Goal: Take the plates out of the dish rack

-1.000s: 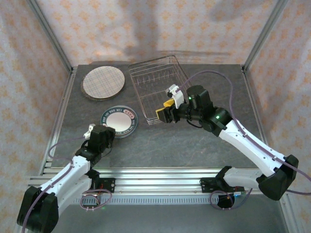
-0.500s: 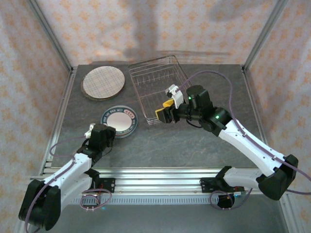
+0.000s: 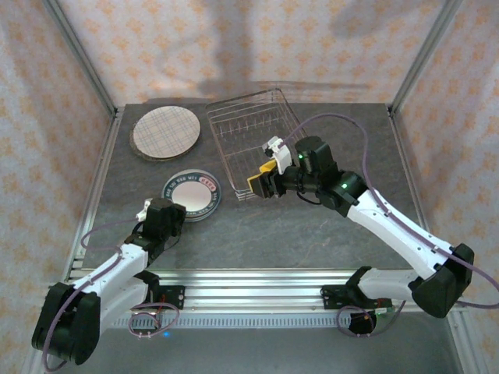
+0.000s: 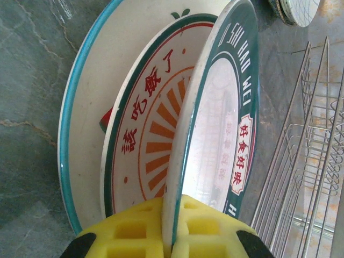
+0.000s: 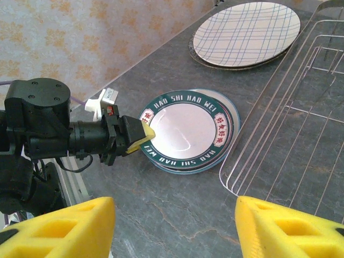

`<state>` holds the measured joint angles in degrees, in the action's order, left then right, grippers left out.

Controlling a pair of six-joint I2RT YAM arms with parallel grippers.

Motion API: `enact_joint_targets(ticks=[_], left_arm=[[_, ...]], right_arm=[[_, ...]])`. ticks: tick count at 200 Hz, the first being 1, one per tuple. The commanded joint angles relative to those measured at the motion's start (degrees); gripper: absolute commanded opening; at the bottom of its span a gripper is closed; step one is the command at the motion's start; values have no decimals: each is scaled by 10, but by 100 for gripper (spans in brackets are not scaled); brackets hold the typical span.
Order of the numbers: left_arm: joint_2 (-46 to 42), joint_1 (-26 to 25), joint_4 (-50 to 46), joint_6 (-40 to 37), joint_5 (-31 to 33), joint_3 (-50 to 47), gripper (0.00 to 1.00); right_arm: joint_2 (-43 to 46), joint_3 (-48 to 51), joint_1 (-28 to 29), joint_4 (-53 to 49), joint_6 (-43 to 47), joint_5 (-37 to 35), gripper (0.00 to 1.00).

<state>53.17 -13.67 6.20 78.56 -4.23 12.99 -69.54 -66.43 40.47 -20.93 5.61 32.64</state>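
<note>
The desk (image 3: 257,234) is dark grey. The plaid plate (image 3: 164,131) at 11 o'clock is beige with crossing lines. The green-rimmed plate (image 5: 185,129) has white letters and red labels. The dish rack (image 3: 248,132) is silver. The left tool (image 4: 172,242) and right tool (image 5: 172,231) have yellow pads (image 5: 59,228).

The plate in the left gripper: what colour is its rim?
The plate has a dark green rim with white lettering; right wrist view.

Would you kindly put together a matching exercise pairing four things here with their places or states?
1 green-rimmed plate
2 plaid plate
3 dish rack
4 right gripper

A open, by the rack's near edge
B far left of the table
C rim pinched by left gripper
D silver wire, beside the plaid plate

Pairs: 1-C, 2-B, 3-D, 4-A
</note>
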Motion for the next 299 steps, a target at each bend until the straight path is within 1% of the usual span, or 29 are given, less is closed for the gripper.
enact_joint_targets(ticks=[1, 30, 50, 70, 97, 119, 143, 158, 173, 261, 299], left_arm=[[5, 7, 21, -6, -6, 1, 6], [10, 9, 20, -6, -10, 2, 8], [11, 12, 14, -10, -12, 5, 12], [12, 13, 10, -11, -15, 6, 13], [12, 15, 4, -12, -18, 5, 18], [11, 16, -3, -13, -20, 7, 20], [8, 18, -20, -16, -23, 15, 24], [6, 18, -35, -19, -24, 24, 30], [6, 18, -57, -23, -25, 35, 32], [35, 19, -138, -52, -43, 86, 35], [59, 19, -153, -63, -55, 104, 37]], right_arm=[[0, -20, 4, 17, -6, 6, 61], [-3, -25, 4, 14, -6, 4, 61], [-6, -26, 4, 13, -7, 5, 61], [-9, -28, 4, 13, -8, 4, 61], [-12, -31, 4, 12, -9, 3, 61], [-15, -32, 4, 11, -9, 3, 61], [-17, -34, 4, 12, -9, 4, 61], [-18, -34, 4, 13, -9, 8, 61], [-19, -34, 4, 13, -10, 10, 61], [-22, -37, 4, 11, -12, 6, 61], [-23, -38, 3, 11, -14, 5, 61]])
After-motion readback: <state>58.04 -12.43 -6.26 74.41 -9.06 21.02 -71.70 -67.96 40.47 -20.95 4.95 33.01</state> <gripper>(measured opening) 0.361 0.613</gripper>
